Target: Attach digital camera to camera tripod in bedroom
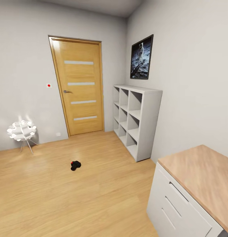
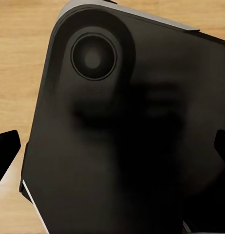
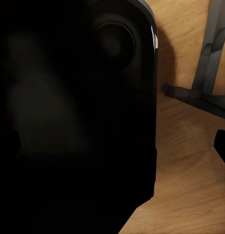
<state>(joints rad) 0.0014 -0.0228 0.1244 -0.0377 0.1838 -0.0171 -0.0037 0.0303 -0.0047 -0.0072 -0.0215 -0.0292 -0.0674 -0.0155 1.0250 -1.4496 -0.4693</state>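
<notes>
Black gripper point(image 2: 112, 146) fingertips spread open over wood floor point(image 2: 25, 58), holding nothing.

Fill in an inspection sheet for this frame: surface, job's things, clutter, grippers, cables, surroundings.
Surface: light wood floor, bare apart from one small item.
Job's things: digital camera, black with a red spot, lies on the floor in front of the wooden door. Grey struts standing on the floor in the right wrist view may be tripod legs; cannot confirm.
Clutter: nothing seen.
Grippers: dark finger edges at the frame sides in both wrist views, a large black robot body blocking between; state cannot be told.
Cables: nothing seen.
Surroundings: white cube shelf, astronaut picture, glowing white floor lamp, wood-topped white drawer unit.
</notes>
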